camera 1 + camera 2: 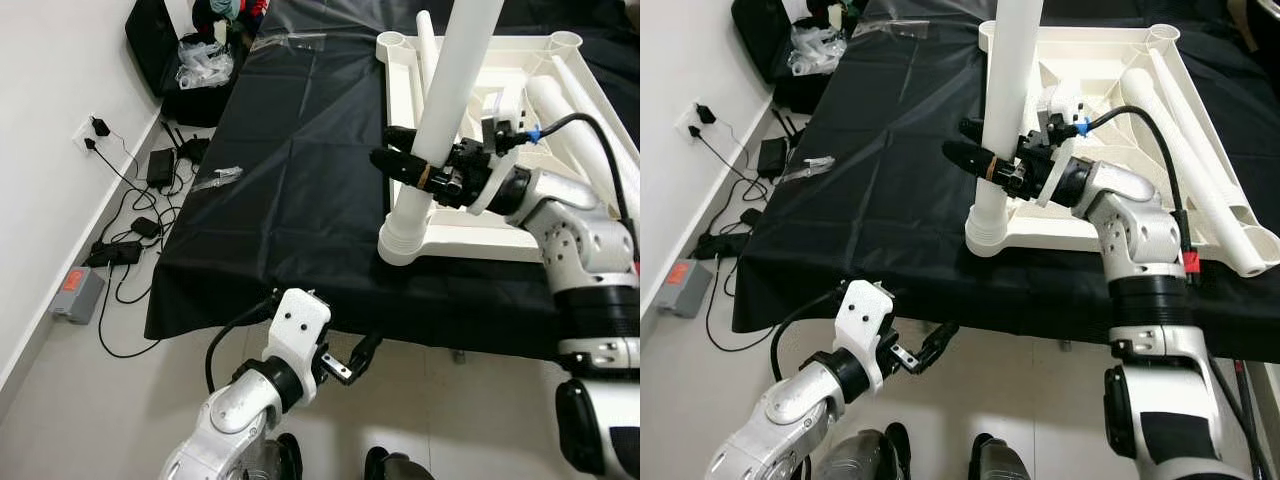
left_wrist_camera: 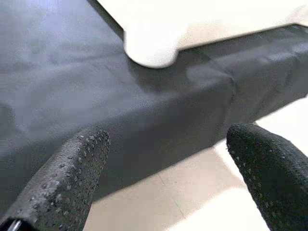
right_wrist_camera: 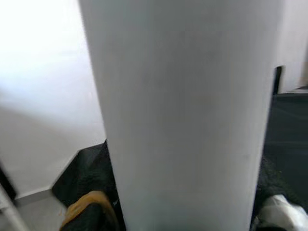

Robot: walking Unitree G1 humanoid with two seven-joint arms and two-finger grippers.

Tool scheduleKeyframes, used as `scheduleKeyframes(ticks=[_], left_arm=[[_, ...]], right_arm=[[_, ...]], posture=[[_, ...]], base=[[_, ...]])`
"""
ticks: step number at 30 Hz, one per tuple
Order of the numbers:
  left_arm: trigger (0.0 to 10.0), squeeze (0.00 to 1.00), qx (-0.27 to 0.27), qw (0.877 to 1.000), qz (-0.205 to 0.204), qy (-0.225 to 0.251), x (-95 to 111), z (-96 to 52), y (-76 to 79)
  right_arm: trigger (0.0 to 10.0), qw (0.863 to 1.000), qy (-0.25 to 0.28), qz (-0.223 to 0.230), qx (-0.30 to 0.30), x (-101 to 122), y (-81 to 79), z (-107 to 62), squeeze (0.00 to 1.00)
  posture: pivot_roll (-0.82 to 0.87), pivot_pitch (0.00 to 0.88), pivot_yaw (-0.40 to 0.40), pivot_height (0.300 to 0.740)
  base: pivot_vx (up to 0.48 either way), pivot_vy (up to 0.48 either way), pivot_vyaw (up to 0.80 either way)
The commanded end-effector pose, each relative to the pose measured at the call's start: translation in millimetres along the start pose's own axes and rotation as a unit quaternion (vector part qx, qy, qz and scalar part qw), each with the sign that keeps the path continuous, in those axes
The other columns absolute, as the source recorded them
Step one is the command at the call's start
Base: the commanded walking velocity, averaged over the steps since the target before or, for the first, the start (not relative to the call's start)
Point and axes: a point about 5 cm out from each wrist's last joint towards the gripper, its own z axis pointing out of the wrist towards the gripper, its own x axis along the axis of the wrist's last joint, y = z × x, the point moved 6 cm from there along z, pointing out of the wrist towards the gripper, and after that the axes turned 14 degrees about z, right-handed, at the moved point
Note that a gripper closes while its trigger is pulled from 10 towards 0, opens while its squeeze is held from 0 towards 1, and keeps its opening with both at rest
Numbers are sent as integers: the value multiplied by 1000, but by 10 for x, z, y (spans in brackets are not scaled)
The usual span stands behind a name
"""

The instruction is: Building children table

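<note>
A white children's table top (image 1: 470,242) lies upside down on a table covered in black cloth (image 1: 300,160). One white table leg (image 1: 440,110) stands upright in the near left corner socket (image 1: 403,240). My right gripper (image 1: 400,150) is shut on this leg a little above the socket; the leg (image 3: 187,120) fills the space between its fingers. Three more white legs (image 1: 575,110) lie loose on the table top. My left gripper (image 1: 360,357) hangs low in front of the cloth's front edge, open and holding nothing, its fingers (image 2: 62,183) spread wide.
Cables, power adapters (image 1: 160,165) and a grey box (image 1: 78,293) lie on the floor along the left wall. A black bag with plastic bags (image 1: 205,62) sits at the far left. A scrap of clear plastic (image 1: 220,177) lies on the cloth.
</note>
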Motion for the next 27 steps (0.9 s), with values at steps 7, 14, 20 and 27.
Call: scheduleKeyframes(ticks=[7, 14, 20, 27], left_arm=[[10000, 0, 35, 999, 13, -23, -123, 1, -201], [10000, 0, 50, 998, 17, -28, -136, 0, -290], [10000, 0, 47, 998, 12, -28, -147, 1, -231], [10000, 0, 38, 999, 10, -28, -151, 1, -172]], right_arm=[[0, 999, -2, -1, -44, -207, -54, -27, 0], [0, 988, -11, -33, -148, -331, -32, -151, 0], [0, 968, 4, -36, -249, -377, 93, -251, 0], [0, 919, 41, -62, -388, -346, 288, -424, 0]], posture=[[143, 253, 0, 740], [136, 253, 4, 740], [132, 254, 16, 740], [140, 256, 11, 740]], base=[[0, 0, 0], [0, 0, 0], [0, 0, 0], [0, 0, 0]])
